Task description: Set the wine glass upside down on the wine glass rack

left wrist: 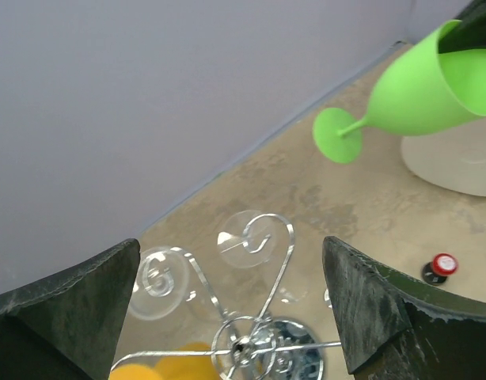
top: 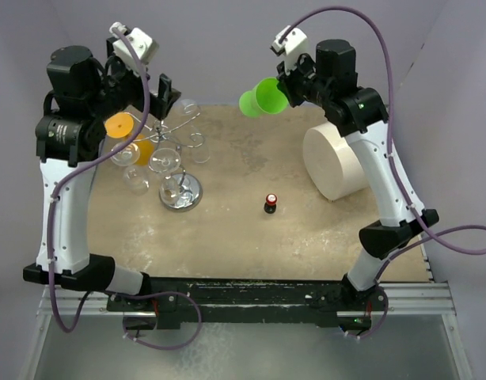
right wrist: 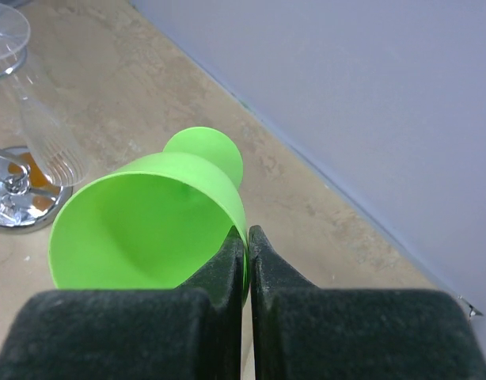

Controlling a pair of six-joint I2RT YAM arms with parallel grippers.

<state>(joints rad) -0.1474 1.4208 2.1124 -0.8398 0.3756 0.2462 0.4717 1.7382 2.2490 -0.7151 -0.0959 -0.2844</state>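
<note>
Hard to count the clear glasses (top: 164,158) hanging on the wine glass rack (top: 181,192) from the top view, all glare and overlap, plus an orange glass (top: 123,127) partly tucked behind the left arm. Can't make out the right gripper (top: 286,89) fingertips up there either, buried behind the green wine glass (top: 264,96). Way clearer from the right wrist: clenched tight on the bowl's rim, one finger (right wrist: 223,273) inside the bowl and the other outside, no gap to speak of. Glass held sideways up off the table, mouth facing back at the gripper, foot pointing away from it. Most of the rack's shiny base in that view, chopped off at the left edge, well off to the left of the pinching fingers. Left gripper (left wrist: 231,245) spread wide, grasping nothing, hanging right over the rack's curled wire arms, top of the post just below and between the fingers. Most of the base and the orange glass lost under the bottom edge of that wrist view. From there, green glass up and off to the right, well apart from the open fingers, rim end clipped by the frame corner. Down on the table below the right gripper, a white cylinder (top: 334,162) and a tiny red-capped bottle (top: 270,203), label too small to read.
</note>
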